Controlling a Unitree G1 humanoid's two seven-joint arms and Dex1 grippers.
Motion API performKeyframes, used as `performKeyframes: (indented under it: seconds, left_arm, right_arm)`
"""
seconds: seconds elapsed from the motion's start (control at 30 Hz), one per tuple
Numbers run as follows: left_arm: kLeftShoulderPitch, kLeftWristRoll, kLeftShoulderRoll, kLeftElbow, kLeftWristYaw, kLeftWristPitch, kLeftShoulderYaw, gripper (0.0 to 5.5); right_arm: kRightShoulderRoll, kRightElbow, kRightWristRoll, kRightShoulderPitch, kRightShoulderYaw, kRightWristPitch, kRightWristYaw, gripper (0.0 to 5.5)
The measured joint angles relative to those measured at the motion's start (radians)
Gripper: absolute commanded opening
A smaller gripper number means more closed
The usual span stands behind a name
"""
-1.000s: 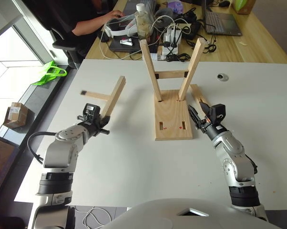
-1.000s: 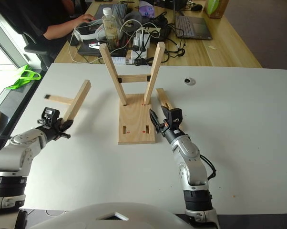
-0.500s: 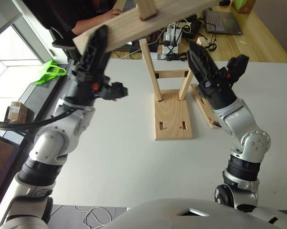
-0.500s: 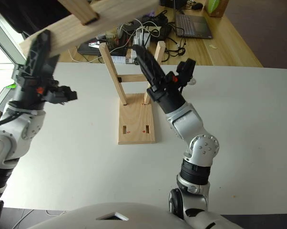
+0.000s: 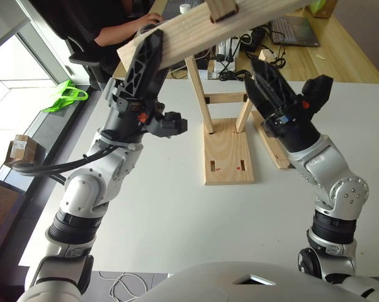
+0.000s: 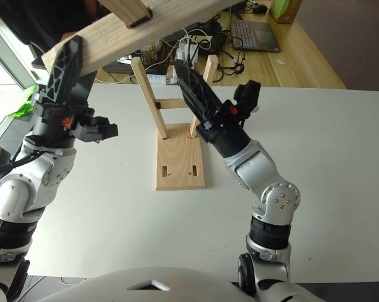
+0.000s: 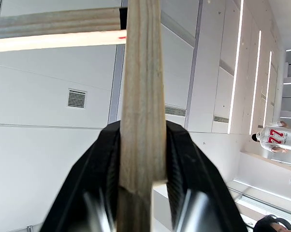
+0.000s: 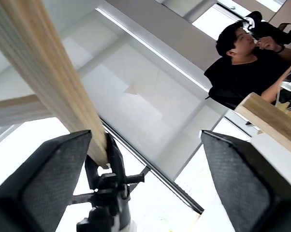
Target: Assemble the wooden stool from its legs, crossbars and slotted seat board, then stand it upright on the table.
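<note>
Left gripper (image 5: pixel 145 60), upper left, squeezes the leg piece (image 5: pixel 196 22); right gripper (image 5: pixel 265 82) is open. Held by 1 end, it might slip.

Pale wooden seat board (image 5: pixel 228 160), laid flat at frame centre, two slots unfilled at its near end. Two legs (image 5: pixel 199 94) are seated upright in its far end, joined by a crossbar (image 5: pixel 226 98). A third leg (image 5: pixel 196 28) is held tilted along the upper edge, clamped in the left gripper (image 7: pixel 141 133). A further wooden piece (image 5: pixel 274 154) lies just right of the board.
</note>
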Motion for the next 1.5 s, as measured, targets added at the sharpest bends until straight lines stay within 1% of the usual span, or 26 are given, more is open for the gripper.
performKeyframes:
  seconds: [0.17, 0.33, 0.53, 0.8, 0.83, 0.9, 0.97, 1.1, 1.27, 1.3, 1.43, 1.5]
  left_arm:
    - [0.017, 0.009, -0.009, 0.027, -0.02, -0.043, -0.005, 1.02]
    - [0.044, 0.018, -0.016, 0.069, -0.024, -0.065, -0.005, 1.02]
    - [0.074, 0.037, -0.033, 0.071, -0.014, -0.082, -0.009, 1.02]
    - [0.082, 0.079, -0.045, 0.075, -0.014, -0.101, -0.034, 1.02]
    - [0.083, 0.086, -0.05, 0.076, -0.014, -0.102, -0.036, 1.02]
    - [0.084, 0.092, -0.056, 0.076, -0.014, -0.102, -0.041, 1.02]
    - [0.085, 0.126, -0.056, 0.076, -0.011, -0.103, -0.046, 1.02]
    - [0.086, 0.147, -0.059, 0.073, 0.03, -0.11, -0.048, 1.02]
    - [0.089, 0.143, -0.061, 0.079, 0.034, -0.122, -0.038, 1.02]
    - [0.089, 0.143, -0.061, 0.08, 0.034, -0.124, -0.034, 1.39]
    - [0.089, 0.083, -0.058, 0.079, 0.035, -0.149, -0.018, 1.94]
    - [0.094, 0.065, -0.049, 0.079, 0.006, -0.166, -0.016, 2.23]
  right_arm:
    - [0.001, -0.004, -0.018, 0.006, 0.015, -0.014, 0.061, 4.16]
    - [-0.03, -0.033, 0.047, 0.015, -0.005, -0.013, 0.114, 4.16]
    - [-0.034, 0.037, 0.093, -0.01, -0.061, -0.06, 0.045, 4.16]
    - [-0.028, 0.057, 0.128, -0.038, -0.074, -0.081, 0.028, 4.16]
    - [-0.028, 0.056, 0.133, -0.038, -0.074, -0.082, 0.028, 3.98]
    - [-0.027, 0.056, 0.138, -0.038, -0.074, -0.085, 0.026, 3.8]
    - [-0.025, 0.057, 0.143, -0.038, -0.074, -0.088, 0.013, 3.35]
    - [-0.023, 0.057, 0.151, -0.038, -0.073, -0.091, 0.01, 2.68]
    - [-0.014, 0.056, 0.154, -0.039, -0.069, -0.092, 0.01, 1.89]
    - [-0.013, 0.056, 0.154, -0.04, -0.067, -0.092, 0.01, 1.77]
    - [-0.008, 0.065, 0.152, -0.04, -0.071, -0.104, -0.013, 1.1]
    - [-0.003, 0.066, 0.151, -0.04, -0.071, -0.107, -0.015, 0.99]
